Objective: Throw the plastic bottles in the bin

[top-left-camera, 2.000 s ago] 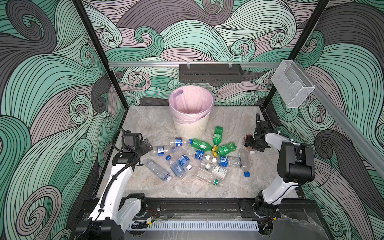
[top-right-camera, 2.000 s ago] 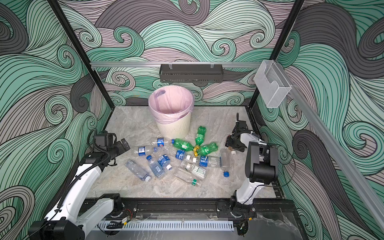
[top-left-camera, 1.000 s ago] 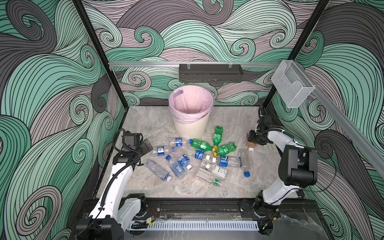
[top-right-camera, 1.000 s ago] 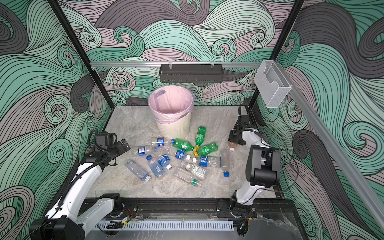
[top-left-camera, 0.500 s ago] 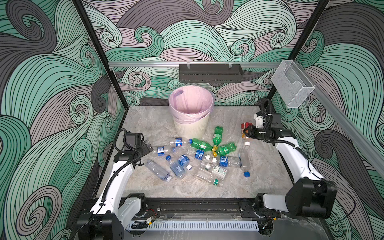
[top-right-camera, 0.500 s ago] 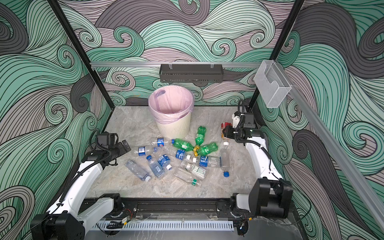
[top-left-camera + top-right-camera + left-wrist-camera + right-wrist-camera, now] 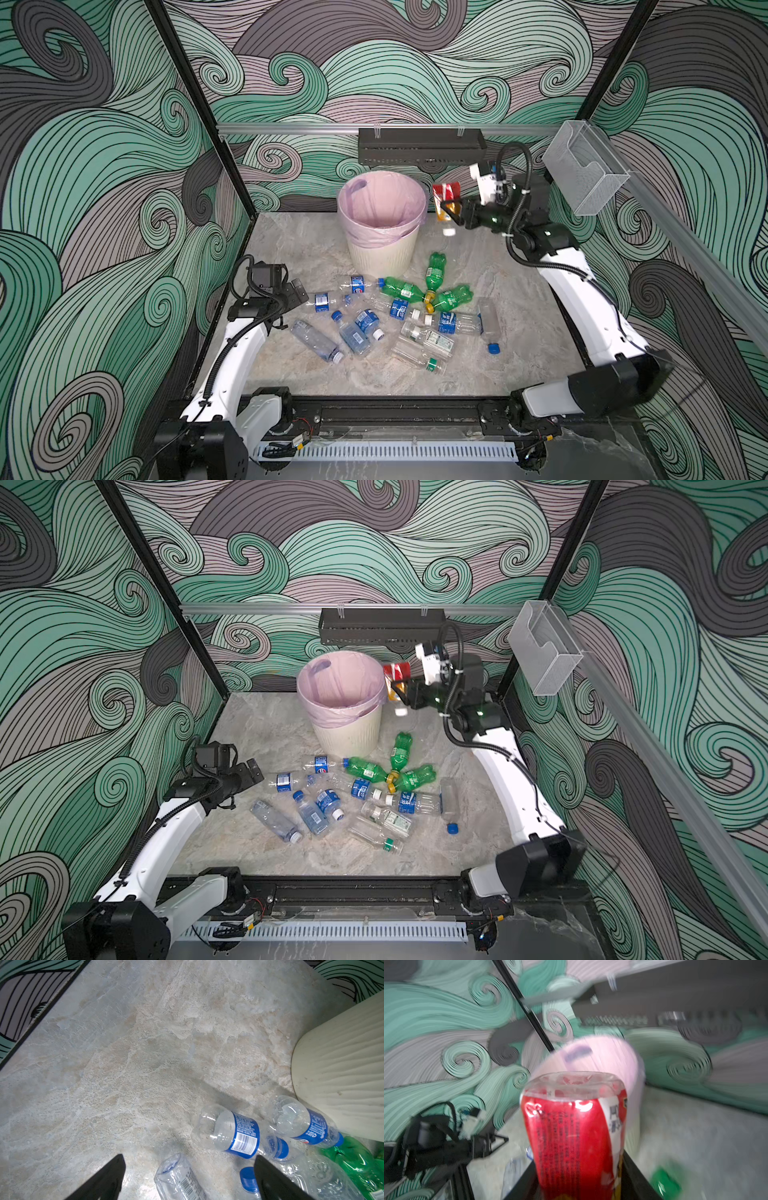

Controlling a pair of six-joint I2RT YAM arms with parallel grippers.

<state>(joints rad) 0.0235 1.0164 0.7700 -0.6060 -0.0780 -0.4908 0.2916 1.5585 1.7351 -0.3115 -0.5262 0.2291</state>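
In both top views the bin (image 7: 380,255), a cream, ribbed, tapered basket with a thin pink bag (image 7: 376,199) folded over its rim, stands at the middle of the counter's (image 7: 291,243) far edge. The right jaws hang raised just beside its rim, on the side of the right edge. They pinch a red-labelled bottle (image 7: 446,193), I judge in order to bring it over the opening. The remaining plastic bottles (image 7: 316,812), clear crumpled ones and three glossy green ones (image 7: 401,750), lie scattered on the counter's middle. The left jaws are low near the left edge.

In the left wrist view the left jaws are spread wide and empty above the marbled counter. They face a clear bottle (image 7: 232,1132) without a blue label, probably the next to take.

In the right wrist view the red-labelled bottle sits between the dark right jaws. Its dented base points toward the pink bag, and the background is blurred.
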